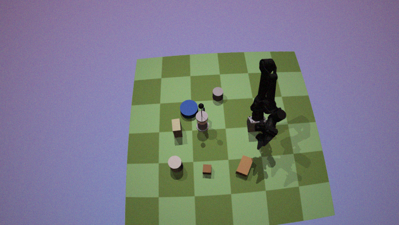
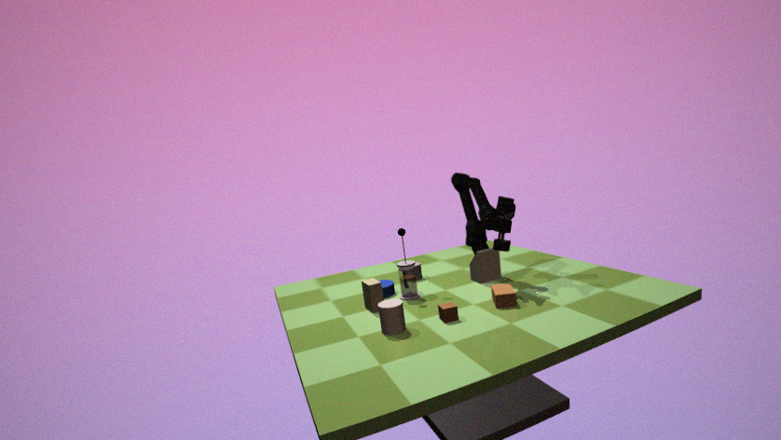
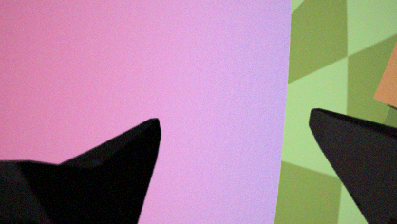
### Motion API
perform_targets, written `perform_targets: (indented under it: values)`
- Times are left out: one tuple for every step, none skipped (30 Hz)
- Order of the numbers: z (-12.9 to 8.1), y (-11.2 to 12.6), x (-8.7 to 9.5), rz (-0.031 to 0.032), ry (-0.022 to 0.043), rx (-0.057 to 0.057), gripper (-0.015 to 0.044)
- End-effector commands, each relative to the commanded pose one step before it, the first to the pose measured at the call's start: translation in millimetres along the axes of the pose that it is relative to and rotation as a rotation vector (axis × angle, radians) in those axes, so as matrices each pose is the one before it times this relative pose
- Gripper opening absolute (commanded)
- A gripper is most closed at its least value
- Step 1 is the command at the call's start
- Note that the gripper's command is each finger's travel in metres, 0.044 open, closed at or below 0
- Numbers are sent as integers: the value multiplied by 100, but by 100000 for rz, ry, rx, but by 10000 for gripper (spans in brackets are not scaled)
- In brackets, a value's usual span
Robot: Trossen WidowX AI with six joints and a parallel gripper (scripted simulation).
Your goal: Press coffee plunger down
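The coffee press (image 1: 202, 120) (image 2: 409, 282) stands upright near the middle of the checkered table. It is a clear cylinder with a pale lid. Its thin plunger rod is raised, with the black knob (image 1: 201, 105) (image 2: 402, 232) high above the lid. My gripper (image 1: 261, 139) (image 2: 501, 244) (image 3: 235, 121) is open and empty. It hangs by the arm's base, far to the right of the press. In the wrist view only the two black fingertips, the table edge, a corner of the orange box and the background show; the press is out of that view.
A blue disc (image 1: 189, 107) (image 2: 387, 286) and a tan block (image 1: 176, 127) (image 2: 372, 293) stand close to the press. Two grey cylinders (image 1: 217, 93) (image 1: 174, 163) (image 2: 391, 317), a small brown cube (image 1: 206, 168) (image 2: 447, 311) and an orange box (image 1: 244, 165) (image 2: 503, 295) (image 3: 389, 81) stand around.
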State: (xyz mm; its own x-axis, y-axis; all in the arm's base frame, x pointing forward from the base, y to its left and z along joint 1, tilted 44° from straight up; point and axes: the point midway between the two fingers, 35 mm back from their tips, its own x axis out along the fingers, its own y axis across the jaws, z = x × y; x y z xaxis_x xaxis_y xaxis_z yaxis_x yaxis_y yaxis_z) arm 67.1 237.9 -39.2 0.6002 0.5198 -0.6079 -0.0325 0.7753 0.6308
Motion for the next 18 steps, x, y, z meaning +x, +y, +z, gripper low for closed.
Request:
perform_targets:
  values:
    - [48,39,39,-100,-191,-29,426]
    - [95,71,75,-225,-466,-367,440]
    - [207,151,160,-492,-990,-787,440]
    - [283,171,194,-652,-1284,-1113,440]
    - [420,240,276,-984,-1819,-1604,440]
    - [646,445,355,-633,-2503,-530,440]
    - [617,335,364,-1263,-2446,-1453,440]
    - [661,294,375,-1145,-1746,-36,440]
    - [491,213,281,-1286,-1755,-1841,440]
    - [653,278,346,-1677,-2326,-2582,440]
    - [847,312,419,-2212,-2779,-3216,440]
    - [962,283,444,-2505,-2761,-3403,440]
    - [1084,217,486,-2872,-2739,-3168,440]
    - [1193,204,481,-3261,-2923,-4062,440]
    - [1275,124,484,-3542,-2781,-4208,440]
    - [1321,29,477,-3730,-2551,-4257,440]
    - [1358,-73,470,-3898,-2305,-4300,440]
    - [1386,-182,464,-4049,-2048,-4344,440]
